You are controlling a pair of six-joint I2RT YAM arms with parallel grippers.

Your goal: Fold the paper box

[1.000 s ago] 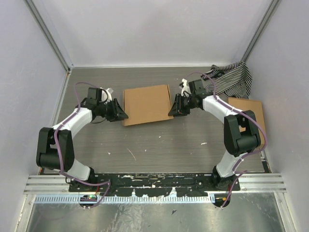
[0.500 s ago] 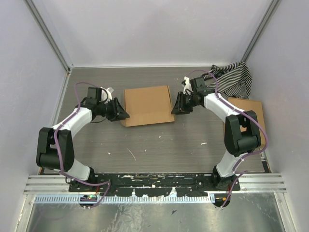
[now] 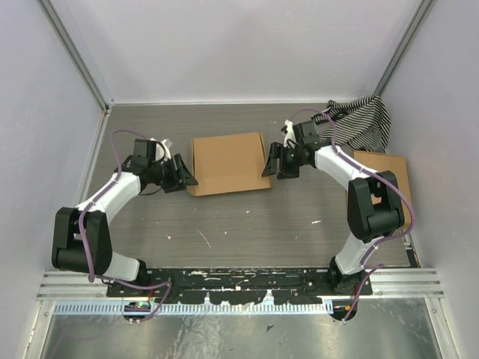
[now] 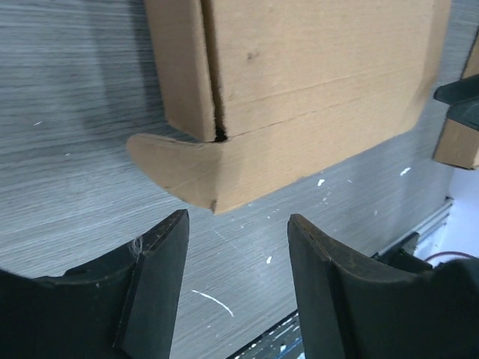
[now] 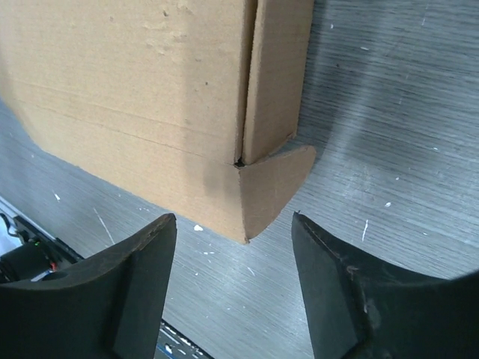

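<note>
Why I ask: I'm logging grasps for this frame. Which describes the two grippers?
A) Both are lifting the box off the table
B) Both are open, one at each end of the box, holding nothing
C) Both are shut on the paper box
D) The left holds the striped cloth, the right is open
B: the wrist views show the left gripper and right gripper with fingers spread and nothing between them, each facing a corner of the paper box.

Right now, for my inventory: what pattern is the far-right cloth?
The cloth is black-and-white striped; top external view.
</note>
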